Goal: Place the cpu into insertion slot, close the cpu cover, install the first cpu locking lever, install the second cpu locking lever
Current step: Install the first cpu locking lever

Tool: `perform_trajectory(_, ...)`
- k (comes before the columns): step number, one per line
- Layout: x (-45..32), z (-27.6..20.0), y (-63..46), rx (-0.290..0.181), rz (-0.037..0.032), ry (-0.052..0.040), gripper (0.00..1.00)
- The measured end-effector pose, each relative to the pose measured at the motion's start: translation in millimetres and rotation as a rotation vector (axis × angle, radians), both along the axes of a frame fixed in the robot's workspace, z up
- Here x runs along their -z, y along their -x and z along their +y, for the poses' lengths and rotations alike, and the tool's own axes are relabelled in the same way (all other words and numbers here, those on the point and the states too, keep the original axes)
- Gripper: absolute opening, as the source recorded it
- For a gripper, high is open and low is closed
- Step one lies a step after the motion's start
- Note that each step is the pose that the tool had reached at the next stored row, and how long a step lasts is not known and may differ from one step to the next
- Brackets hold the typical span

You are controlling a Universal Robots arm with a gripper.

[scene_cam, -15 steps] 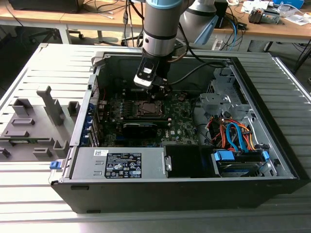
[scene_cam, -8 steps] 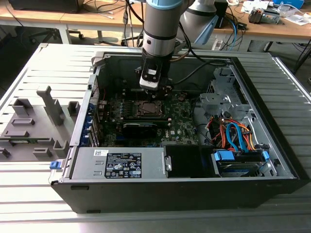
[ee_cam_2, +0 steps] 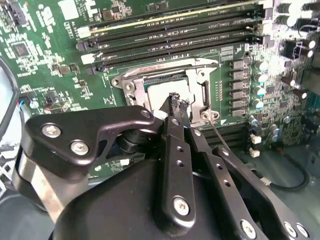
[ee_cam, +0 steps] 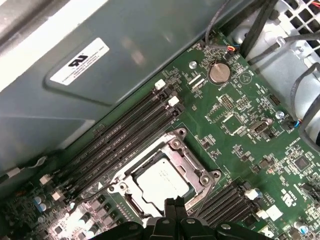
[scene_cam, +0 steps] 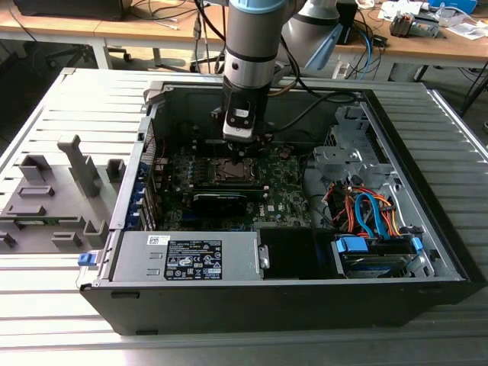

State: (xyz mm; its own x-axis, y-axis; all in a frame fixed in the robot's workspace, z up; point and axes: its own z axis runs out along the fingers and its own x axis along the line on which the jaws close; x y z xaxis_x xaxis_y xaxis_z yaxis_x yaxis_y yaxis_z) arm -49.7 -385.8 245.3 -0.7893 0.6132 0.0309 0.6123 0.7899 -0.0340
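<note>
A lab: cable-strewn wooden benches (scene_cam: 114, 30) behind a slatted metal worktable (scene_cam: 46, 305).

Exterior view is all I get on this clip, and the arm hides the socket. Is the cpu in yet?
Observer: Yes. In the first wrist view the cpu lies flat, framed by the cpu cover, with its top showing through the window.
Operator: Where is the hand?
Observer: In the second wrist view the hand is at the cover's edge, right beside the chip.
Operator: Any lever loose?
Observer: A thin lever rod angles away from the cover's corner near the hand. I can't tell whether it's latched.
</note>
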Motion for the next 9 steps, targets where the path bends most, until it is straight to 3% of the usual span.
perform_trajectory(9, 1.1, 0.0, 0.0, -0.078, 0.0001, -0.0002, 0.11)
